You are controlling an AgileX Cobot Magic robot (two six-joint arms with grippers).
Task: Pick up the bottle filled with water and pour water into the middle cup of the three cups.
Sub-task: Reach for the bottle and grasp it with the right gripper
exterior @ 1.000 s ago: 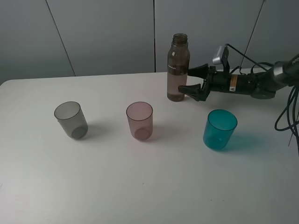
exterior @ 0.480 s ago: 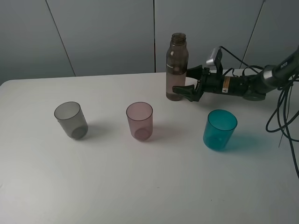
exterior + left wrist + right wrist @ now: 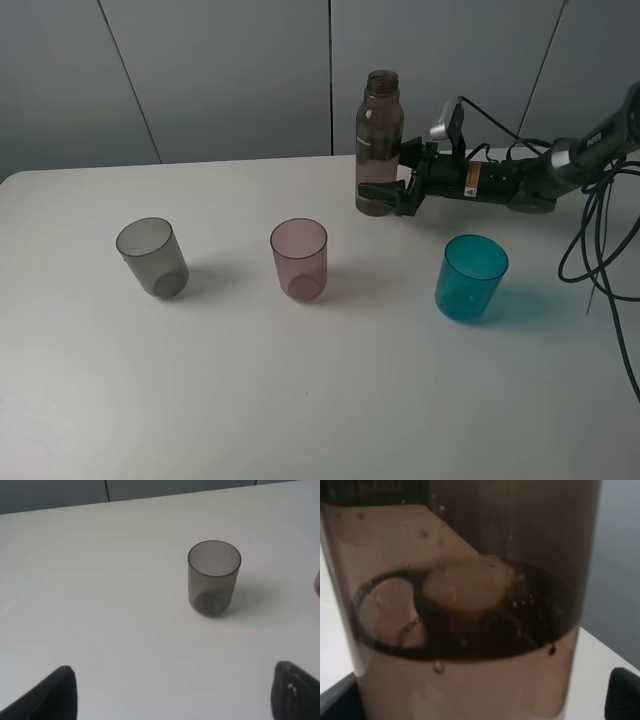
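Observation:
The smoky brownish bottle (image 3: 381, 140) stands upright at the back of the white table, capless and holding water. My right gripper (image 3: 385, 172) is open, with one finger on either side of the bottle's lower half. The right wrist view is filled by the bottle (image 3: 465, 605), and a dark fingertip (image 3: 624, 692) shows at its side. In front stand the three cups: smoky grey (image 3: 152, 257), the pale pink middle cup (image 3: 299, 259), and teal-blue (image 3: 470, 277). My left gripper (image 3: 175, 700) is open above bare table, short of the grey cup (image 3: 214, 577).
Black cables (image 3: 600, 250) hang from the right arm past the table's right side. A grey panelled wall (image 3: 230, 70) stands behind the table (image 3: 300, 400). The left arm does not show in the exterior high view.
The right gripper has moved left, from beside the bottle to having its open fingers around it. The bottle and cups have stayed put.

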